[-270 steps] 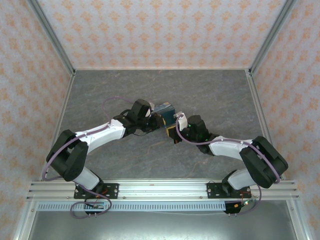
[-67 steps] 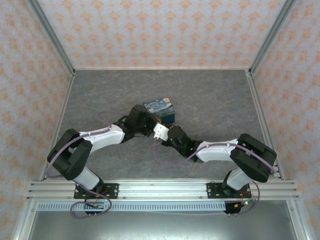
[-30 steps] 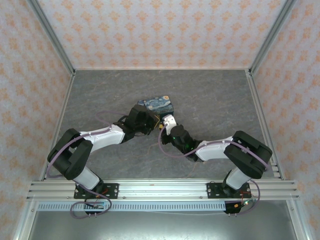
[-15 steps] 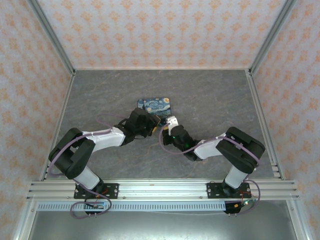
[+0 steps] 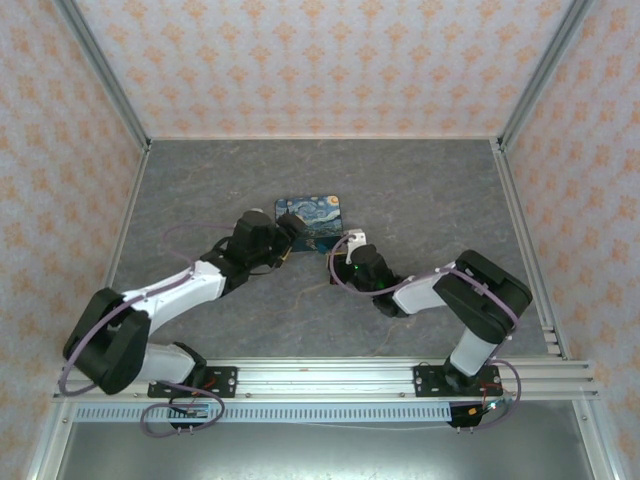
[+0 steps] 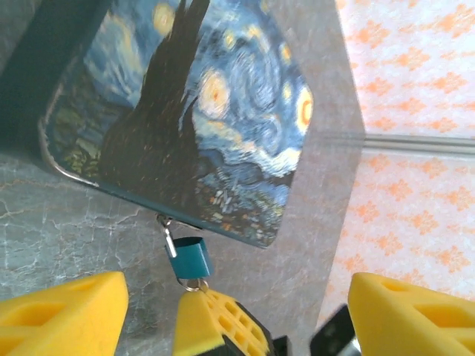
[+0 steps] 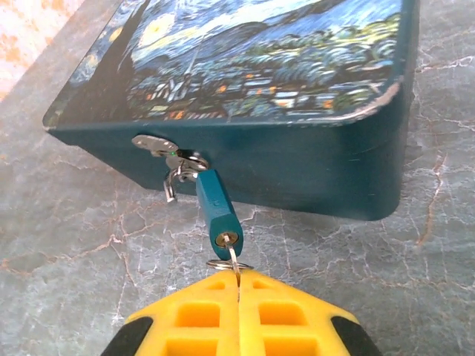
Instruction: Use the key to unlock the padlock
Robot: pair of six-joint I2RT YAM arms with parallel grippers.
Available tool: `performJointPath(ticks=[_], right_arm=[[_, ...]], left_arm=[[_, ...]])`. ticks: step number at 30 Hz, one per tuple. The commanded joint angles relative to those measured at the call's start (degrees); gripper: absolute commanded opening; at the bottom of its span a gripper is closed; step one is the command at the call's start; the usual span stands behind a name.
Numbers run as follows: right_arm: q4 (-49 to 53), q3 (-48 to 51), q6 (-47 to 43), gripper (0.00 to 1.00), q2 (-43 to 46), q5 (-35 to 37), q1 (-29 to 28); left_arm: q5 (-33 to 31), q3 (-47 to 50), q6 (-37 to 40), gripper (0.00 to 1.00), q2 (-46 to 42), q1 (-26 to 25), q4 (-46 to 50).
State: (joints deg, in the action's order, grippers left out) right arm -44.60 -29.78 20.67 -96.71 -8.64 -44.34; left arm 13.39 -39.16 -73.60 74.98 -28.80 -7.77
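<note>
Grey marble table [image 7: 82,289], teal padlock [image 7: 216,206] on box [image 7: 297,67] hasp, just ahead of right gripper [image 7: 237,297], jaws pinching key [image 7: 233,261], left gripper [image 5: 291,232] jaws wide.

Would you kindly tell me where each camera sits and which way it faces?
Top external: above and behind, looking down on the grey marbled table; left arm and right arm show.
Left wrist: above the blue-and-yellow swirl-painted box, looking down; open left gripper shows.
Right wrist: low, facing the box's front; right gripper shut on the small metal key.
Both wrist views share the tiny teal padlock.
</note>
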Motion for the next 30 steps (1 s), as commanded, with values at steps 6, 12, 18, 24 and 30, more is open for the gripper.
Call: performJointPath(ticks=[6,12,18,24,30], right_arm=[[-2.9,-0.5,17.1,0.0,-3.6,-13.1,4.8],[1.2,-3.5,21.0,0.0,-5.6,-17.3,6.9],[4.4,-2.2,18.4,0.24,-1.3,-13.5,7.0],[7.8,-1.3,13.9,0.48,3.9,-11.5,7.7],[6.9,-6.3,13.0,0.58,2.0,-18.4,8.4]], left_arm=[[-5.9,0.6,7.2,0.81,-6.7,3.4,10.3],[-4.7,1.3,7.6,0.82,-6.0,5.8,10.2],[-2.4,-0.3,9.9,0.82,-3.5,8.0,9.4],[1.9,-5.0,15.8,0.83,1.8,11.0,10.2],[6.3,-11.9,22.6,0.83,10.3,12.1,12.9]])
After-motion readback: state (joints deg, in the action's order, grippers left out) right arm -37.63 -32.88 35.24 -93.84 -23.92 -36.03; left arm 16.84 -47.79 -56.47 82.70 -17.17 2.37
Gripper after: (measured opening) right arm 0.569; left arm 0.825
